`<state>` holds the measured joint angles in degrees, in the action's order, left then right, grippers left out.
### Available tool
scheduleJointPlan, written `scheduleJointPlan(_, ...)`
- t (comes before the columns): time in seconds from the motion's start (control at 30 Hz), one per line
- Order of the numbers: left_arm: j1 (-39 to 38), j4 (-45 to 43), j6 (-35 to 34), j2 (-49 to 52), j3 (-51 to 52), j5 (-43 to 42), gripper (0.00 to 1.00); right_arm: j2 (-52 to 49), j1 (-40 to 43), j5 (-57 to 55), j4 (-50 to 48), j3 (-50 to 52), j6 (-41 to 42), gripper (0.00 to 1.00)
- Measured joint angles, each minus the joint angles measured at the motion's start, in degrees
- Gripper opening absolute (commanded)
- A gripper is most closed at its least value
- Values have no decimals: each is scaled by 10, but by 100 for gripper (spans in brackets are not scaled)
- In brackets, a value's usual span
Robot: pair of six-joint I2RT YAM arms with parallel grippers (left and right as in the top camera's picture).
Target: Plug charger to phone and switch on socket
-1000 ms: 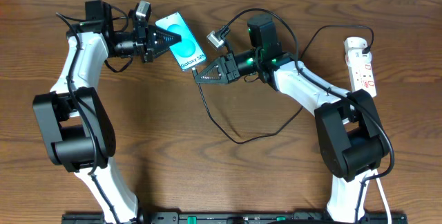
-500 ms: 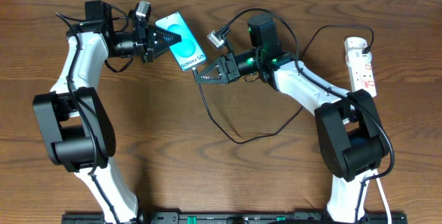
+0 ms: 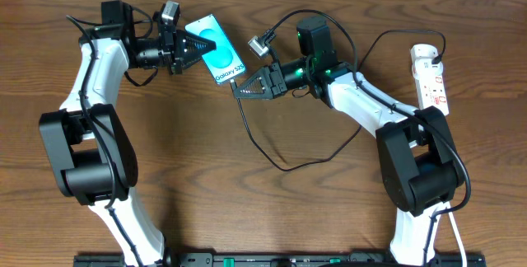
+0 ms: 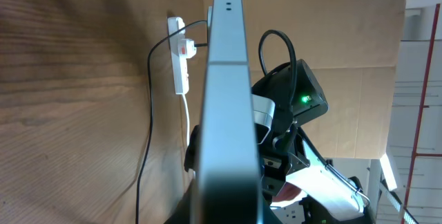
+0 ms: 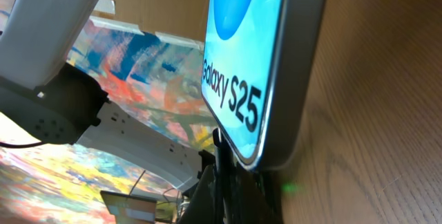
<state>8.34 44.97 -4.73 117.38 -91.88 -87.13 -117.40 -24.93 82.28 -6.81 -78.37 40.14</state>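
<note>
Left claw (image 3: 198, 50): pinched tight on the phone (image 3: 224, 63), so its low end faces the other claw | Right claw (image 3: 239, 91): squeezed shut on the charger (image 3: 284, 166) tip, just beside that end, I think to push in | Socket (image 3: 431, 76): far right on desk (image 3: 247, 217), not yet reached

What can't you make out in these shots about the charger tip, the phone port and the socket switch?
1. Tip of the charger: overhead, the right gripper covers it; the right wrist view shows only a dark blur below the phone.
2. Phone port: shown in no view, so plugged or not is unclear.
3. Switch position on the socket: too small overhead and in the left wrist view.
</note>
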Motion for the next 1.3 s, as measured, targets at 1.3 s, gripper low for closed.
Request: scheduleJointPlan(1.3, 0, 0, 0, 0, 0, 0, 7, 0, 3, -3, 1, 0, 0, 1)
